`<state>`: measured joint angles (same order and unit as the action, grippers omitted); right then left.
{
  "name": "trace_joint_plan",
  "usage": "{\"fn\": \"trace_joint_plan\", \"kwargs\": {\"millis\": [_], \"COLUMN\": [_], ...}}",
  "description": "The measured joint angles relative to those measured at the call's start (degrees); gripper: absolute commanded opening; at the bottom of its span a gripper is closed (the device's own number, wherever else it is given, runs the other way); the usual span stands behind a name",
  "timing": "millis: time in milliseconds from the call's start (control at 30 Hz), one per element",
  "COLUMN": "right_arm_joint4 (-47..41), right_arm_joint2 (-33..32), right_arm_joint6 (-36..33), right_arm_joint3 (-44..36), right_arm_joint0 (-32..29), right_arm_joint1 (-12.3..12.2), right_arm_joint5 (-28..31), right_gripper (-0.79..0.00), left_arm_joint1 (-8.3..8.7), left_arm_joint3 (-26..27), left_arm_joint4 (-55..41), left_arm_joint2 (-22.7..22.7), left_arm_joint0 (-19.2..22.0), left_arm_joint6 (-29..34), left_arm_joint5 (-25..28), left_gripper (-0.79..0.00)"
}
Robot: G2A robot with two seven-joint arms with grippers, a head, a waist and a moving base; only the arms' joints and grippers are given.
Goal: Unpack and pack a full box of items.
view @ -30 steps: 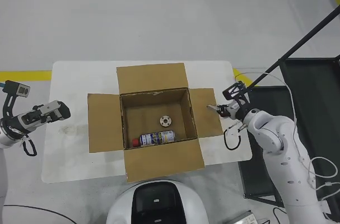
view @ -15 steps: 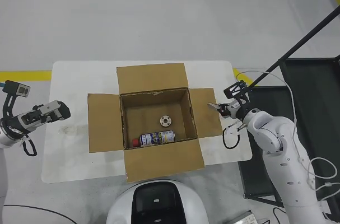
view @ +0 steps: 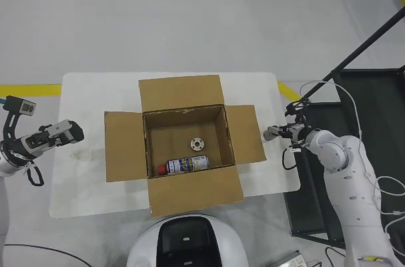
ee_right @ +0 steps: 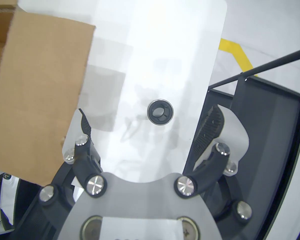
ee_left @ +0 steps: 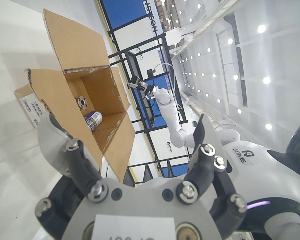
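**White table, open carton, two empty grippers**

White table [view: 89, 187] on a pale grey floor carries an open cardboard box [view: 182, 93] at its middle, all four flaps folded outward. Inside, a spray can [view: 187, 164] lies on its side against the wall nearest the robot. A round metal flange [view: 197, 143] sits flat on the box floor just beyond it, apart from the can.

At the table's left edge, well apart from the box, the left gripper [view: 67, 131] hangs with its fingers spread wide and nothing between them. Its wrist view looks across the near flap into the box, where the can and flange can be seen.

On the other side, the right gripper [view: 274, 131] is over the bare strip of table between the box's right flap and the table's right edge. Its fingers are likewise parted wide and hold nothing. Its wrist view shows a small round black piece with a silver rim [ee_right: 160, 112] lying on the table top below the spread fingers, touched by neither.

To the right of the table stands a black metal rack [view: 362, 93], and a yellow floor line [view: 22, 89] runs behind the table.
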<state>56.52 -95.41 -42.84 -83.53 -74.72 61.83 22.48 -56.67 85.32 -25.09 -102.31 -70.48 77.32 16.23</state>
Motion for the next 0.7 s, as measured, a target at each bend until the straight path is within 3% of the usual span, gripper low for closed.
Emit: {"fn": "trace_joint_plan", "kwargs": {"millis": [700], "right_arm_joint4": [0.1], "right_arm_joint2": [11.4], "right_arm_joint6": [4.6], "right_arm_joint3": [26.0], "right_arm_joint0": [14.3], "right_arm_joint1": [1.6], "right_arm_joint5": [-2.1], "right_gripper": [0.0], "left_arm_joint1": [0.0], "left_arm_joint3": [0.0], "left_arm_joint4": [0.0], "left_arm_joint2": [0.0], "left_arm_joint0": [0.0], "left_arm_joint6": [0.0], "left_arm_joint5": [0.0], "left_gripper": [0.0]}}
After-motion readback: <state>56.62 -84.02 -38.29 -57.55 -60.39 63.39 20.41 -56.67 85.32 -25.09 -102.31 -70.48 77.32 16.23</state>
